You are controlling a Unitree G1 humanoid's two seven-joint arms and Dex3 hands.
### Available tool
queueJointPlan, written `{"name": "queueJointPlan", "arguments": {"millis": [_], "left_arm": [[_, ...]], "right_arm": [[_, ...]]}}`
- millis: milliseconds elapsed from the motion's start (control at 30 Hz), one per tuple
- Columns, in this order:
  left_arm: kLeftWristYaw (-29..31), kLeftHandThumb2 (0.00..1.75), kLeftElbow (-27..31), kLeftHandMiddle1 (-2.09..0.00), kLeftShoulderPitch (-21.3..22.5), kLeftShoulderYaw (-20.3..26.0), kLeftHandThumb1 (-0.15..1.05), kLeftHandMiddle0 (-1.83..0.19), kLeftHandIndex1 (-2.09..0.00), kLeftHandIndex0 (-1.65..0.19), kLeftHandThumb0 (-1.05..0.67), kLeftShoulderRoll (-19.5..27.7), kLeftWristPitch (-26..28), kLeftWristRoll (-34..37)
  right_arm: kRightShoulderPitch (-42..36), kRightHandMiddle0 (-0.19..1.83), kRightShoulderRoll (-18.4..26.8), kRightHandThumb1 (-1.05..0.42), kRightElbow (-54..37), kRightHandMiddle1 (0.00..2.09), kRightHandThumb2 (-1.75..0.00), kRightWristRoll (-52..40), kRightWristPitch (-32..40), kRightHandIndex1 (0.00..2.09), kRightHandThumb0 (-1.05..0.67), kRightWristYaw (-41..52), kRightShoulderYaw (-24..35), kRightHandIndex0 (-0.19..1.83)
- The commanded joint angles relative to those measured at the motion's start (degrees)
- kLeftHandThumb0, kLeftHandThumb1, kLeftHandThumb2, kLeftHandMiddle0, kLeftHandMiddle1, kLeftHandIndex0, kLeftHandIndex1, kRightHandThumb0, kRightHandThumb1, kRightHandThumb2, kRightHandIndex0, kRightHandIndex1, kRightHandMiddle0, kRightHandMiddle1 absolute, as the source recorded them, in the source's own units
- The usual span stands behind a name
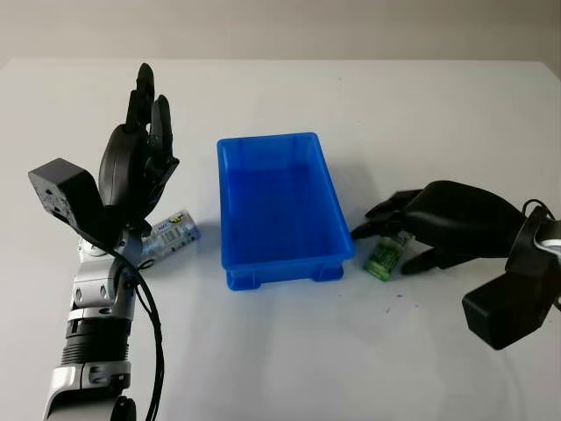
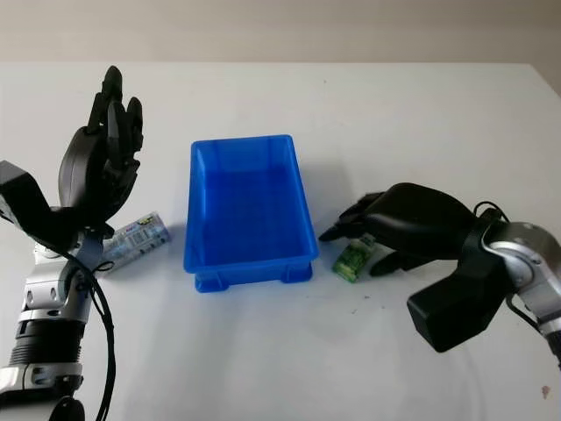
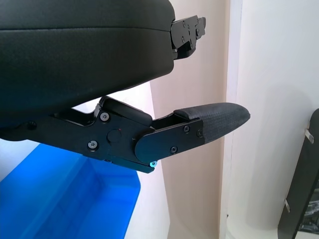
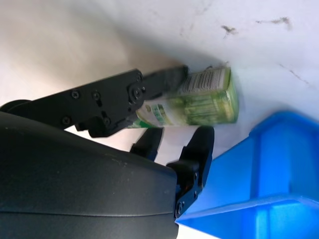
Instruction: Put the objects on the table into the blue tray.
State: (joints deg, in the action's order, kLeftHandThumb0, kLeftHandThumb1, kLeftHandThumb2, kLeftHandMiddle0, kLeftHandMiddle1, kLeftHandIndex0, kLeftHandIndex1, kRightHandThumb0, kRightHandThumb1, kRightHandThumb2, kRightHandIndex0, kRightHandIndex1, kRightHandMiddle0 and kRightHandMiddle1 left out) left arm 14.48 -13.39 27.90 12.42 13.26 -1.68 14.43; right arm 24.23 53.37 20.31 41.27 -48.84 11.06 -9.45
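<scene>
Glossy blue plastic tray (image 1: pixel 279 203), matt white table (image 1: pixel 394 96), printed green carton (image 4: pixel 202 102), matt blk hand (image 2: pixel 372 230) w/ textured fingertips (image 3: pixel 219 119)

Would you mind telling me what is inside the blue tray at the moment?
Nothing: the blue tray shows only its bare floor. The green carton lies outside on the table under the right hand, the labelled bottle beside the raised left hand, partly hidden by it.
</scene>
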Motion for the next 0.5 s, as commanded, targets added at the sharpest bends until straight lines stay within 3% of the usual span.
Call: {"name": "queueJointPlan", "arguments": {"millis": [0, 200, 267, 300, 367, 467], "left_arm": [[0.2, 0.67, 0.3, 0.00, 0.2, 0.3, 1.05, 0.19, 0.00, 0.19, -0.75, 0.7, 0.2, 0.2], [0.4, 0.65, -0.3, 0.00, 0.7, 0.1, 1.05, 0.19, 0.00, 0.19, -0.76, 0.6, 0.3, 0.0], [0.5, 0.65, -0.5, 0.00, 0.8, 0.1, 1.05, 0.19, 0.00, 0.19, -0.76, 0.7, 0.2, -0.1], [0.6, 0.65, -0.7, 0.00, 0.8, 0.1, 1.05, 0.19, 0.00, 0.19, -0.77, 0.7, 0.2, 0.0], [0.6, 0.65, -0.6, 0.00, 0.9, 0.1, 1.05, 0.19, 0.00, 0.19, -0.77, 0.7, 0.2, 0.0], [0.7, 0.65, -0.4, 0.00, 0.8, 0.0, 1.05, 0.19, 0.00, 0.19, -0.76, 0.8, 0.3, -0.2]], "right_arm": [[0.9, 0.09, 0.4, -0.99, 3.6, 1.65, -0.05, 5.2, -2.6, 1.82, -0.20, -6.1, -2.0, 0.06], [5.4, 0.27, 2.0, -0.97, 11.9, 1.71, -0.05, 21.5, -3.0, 2.08, -0.37, -30.1, -7.8, 0.40], [7.3, 0.42, 2.6, -1.01, 15.0, 2.01, -0.07, 25.7, -1.2, 2.09, -0.48, -37.3, -10.0, 0.76], [8.3, 0.48, 2.8, -1.03, 16.7, 2.05, -0.09, 27.2, -0.1, 2.09, -0.51, -39.9, -11.0, 0.82], [9.9, 0.49, 3.0, -1.04, 19.2, 2.09, -0.21, 27.7, 1.4, 2.09, -0.53, -41.2, -12.2, 0.83], [12.9, 0.51, 3.0, -1.05, 22.0, 2.09, -0.24, 27.6, 5.3, 2.09, -0.54, -45.5, -12.4, 0.81]]}}
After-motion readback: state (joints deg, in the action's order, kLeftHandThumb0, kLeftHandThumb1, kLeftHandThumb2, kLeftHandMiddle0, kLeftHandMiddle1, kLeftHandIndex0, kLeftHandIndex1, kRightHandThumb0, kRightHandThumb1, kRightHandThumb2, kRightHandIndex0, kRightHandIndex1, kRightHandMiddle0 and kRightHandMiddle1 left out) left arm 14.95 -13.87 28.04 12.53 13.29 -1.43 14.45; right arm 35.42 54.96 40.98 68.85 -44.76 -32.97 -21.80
